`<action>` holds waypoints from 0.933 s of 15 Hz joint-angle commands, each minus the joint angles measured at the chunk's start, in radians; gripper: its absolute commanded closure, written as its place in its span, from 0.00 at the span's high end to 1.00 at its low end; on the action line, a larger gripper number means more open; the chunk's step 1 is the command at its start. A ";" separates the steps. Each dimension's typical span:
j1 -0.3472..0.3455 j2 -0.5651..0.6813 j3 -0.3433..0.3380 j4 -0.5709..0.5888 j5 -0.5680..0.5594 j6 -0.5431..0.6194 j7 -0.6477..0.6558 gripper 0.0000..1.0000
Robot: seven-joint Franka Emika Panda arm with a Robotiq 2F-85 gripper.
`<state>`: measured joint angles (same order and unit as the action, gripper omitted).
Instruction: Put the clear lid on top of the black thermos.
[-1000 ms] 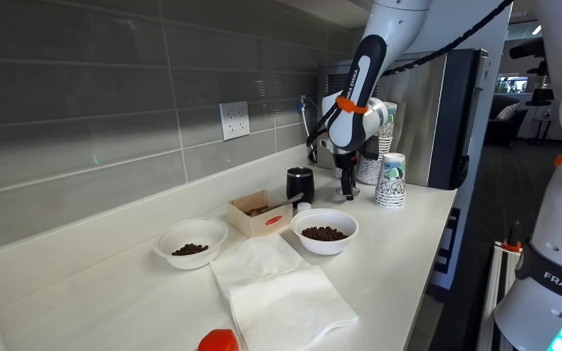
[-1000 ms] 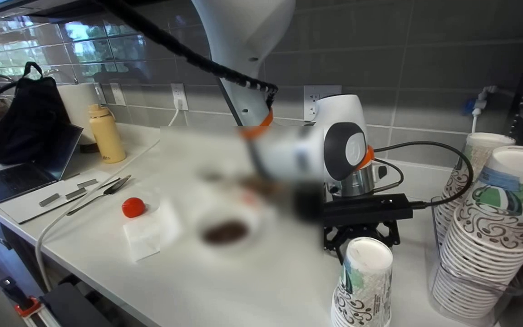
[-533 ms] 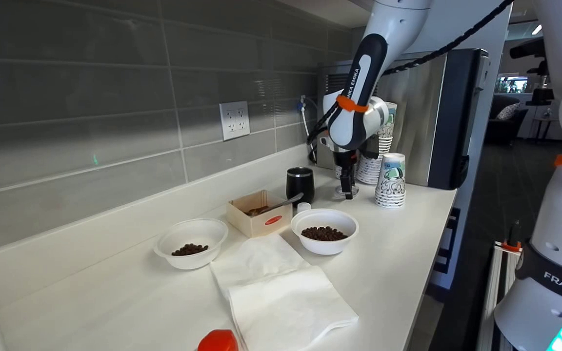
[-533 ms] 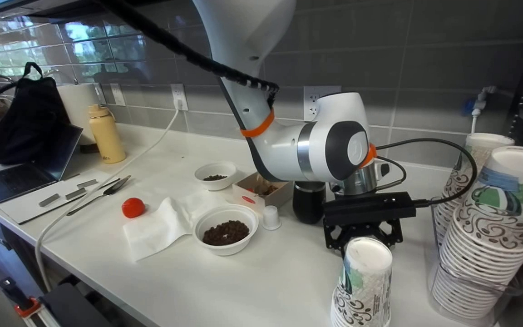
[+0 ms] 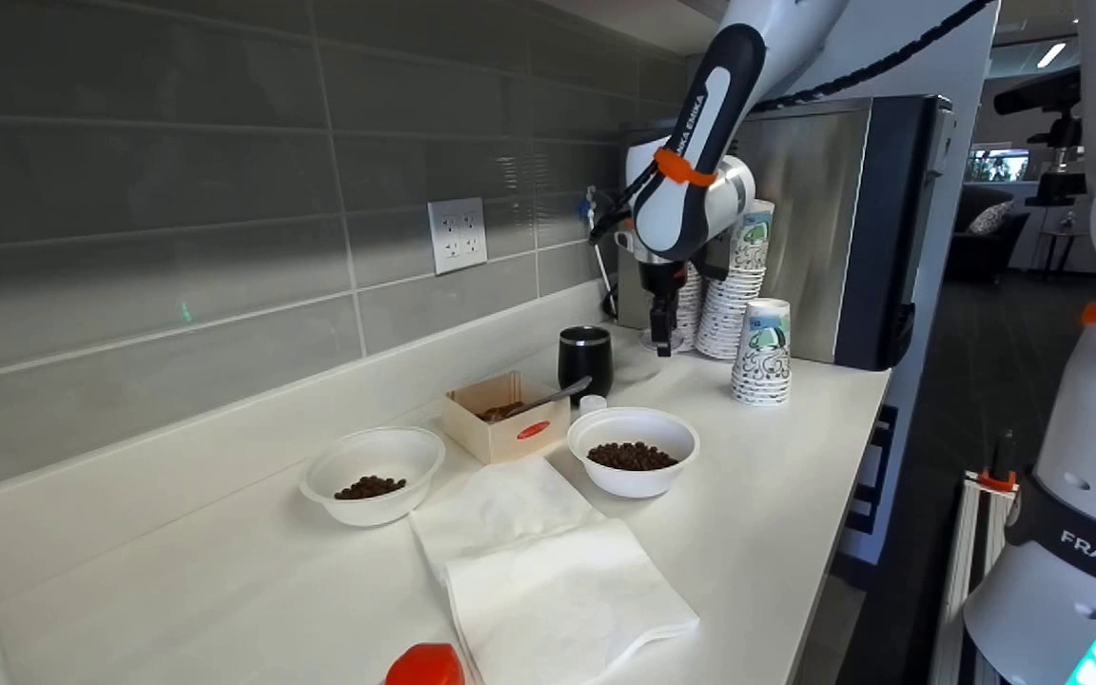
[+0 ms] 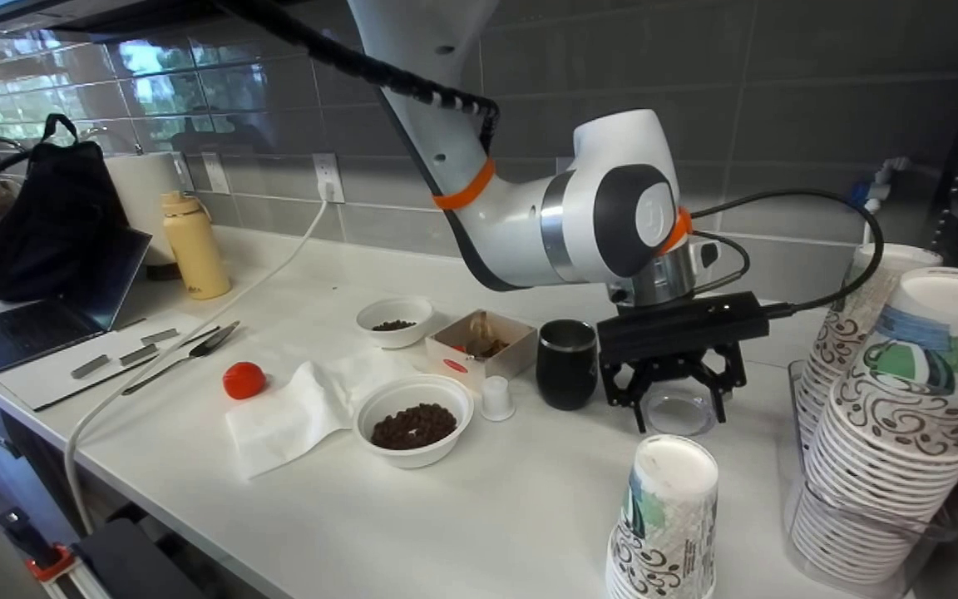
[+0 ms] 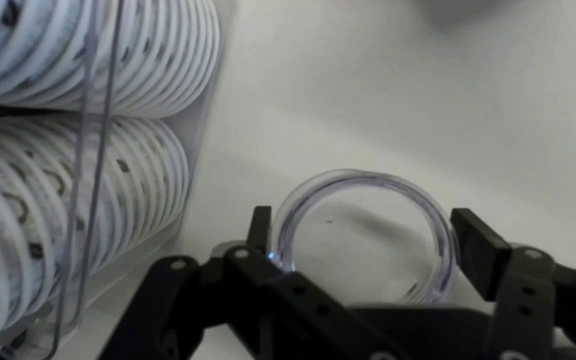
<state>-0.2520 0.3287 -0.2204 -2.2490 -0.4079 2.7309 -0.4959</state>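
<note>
The clear round lid [image 7: 360, 181] is between the two fingers of my gripper [image 7: 362, 222] in the wrist view, its rim touching the pads on both sides. In an exterior view the lid [image 6: 678, 413] hangs between the fingertips, raised above the counter. The gripper [image 5: 663, 350] also shows in another exterior view, with part of the lid visible behind the fingers. The black thermos [image 5: 585, 364] stands upright on the counter with an open top, and it shows in an exterior view [image 6: 566, 366] just beside the gripper. The wrist view does not show the thermos.
Tall paper-cup stacks [image 6: 895, 482] in a clear holder stand close beside the gripper. A shorter cup stack [image 5: 763, 357] stands nearer the counter edge. A small box [image 5: 507, 419] with a spoon, a white pod [image 6: 496, 399] and a cereal bowl [image 5: 633, 455] are near the thermos.
The gripper has risen from the counter and shifted slightly toward the cup stacks, and the lid has risen with it. The thermos has not moved.
</note>
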 commanded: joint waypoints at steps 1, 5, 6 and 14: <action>-0.006 -0.114 0.046 -0.027 0.050 -0.052 -0.037 0.63; 0.013 -0.190 0.090 -0.012 0.099 -0.109 -0.067 0.63; 0.019 -0.207 0.100 -0.008 0.113 -0.125 -0.076 0.63; 0.073 -0.252 0.146 0.010 0.322 -0.328 -0.199 0.63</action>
<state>-0.1987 0.0871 -0.0730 -2.2482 -0.1400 2.4658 -0.6550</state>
